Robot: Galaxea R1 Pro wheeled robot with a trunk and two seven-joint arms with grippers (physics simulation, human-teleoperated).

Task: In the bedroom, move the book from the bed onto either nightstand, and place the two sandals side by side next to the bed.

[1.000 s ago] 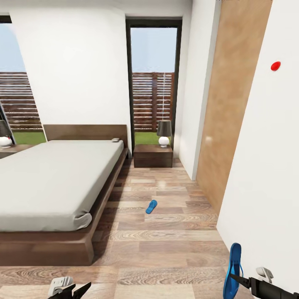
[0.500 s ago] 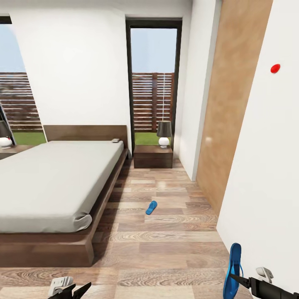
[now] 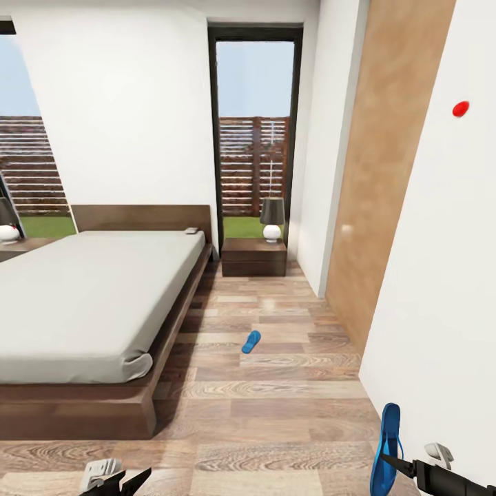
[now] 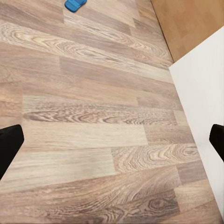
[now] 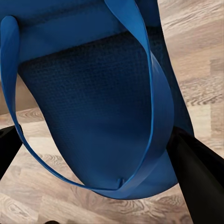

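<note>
Little has shifted but a slight camera tilt. 1 sandal (image 3: pixel 386 448) is clamped upright in the right gripper (image 3: pixel 393 464); left gripper (image 3: pixel 120 480) gapes empty. Next, carriage toward the second sandal (image 3: pixel 251 342) lying near the bed (image 3: pixel 89 303) is called for.

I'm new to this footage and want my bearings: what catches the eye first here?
A bright blue sandal hangs upright from the right gripper at the head view's lower right, against the white wall. Its mate lies alone on the wood-plank floor beside the wide bed, with a nightstand and lamp beyond, under the tall window.
</note>
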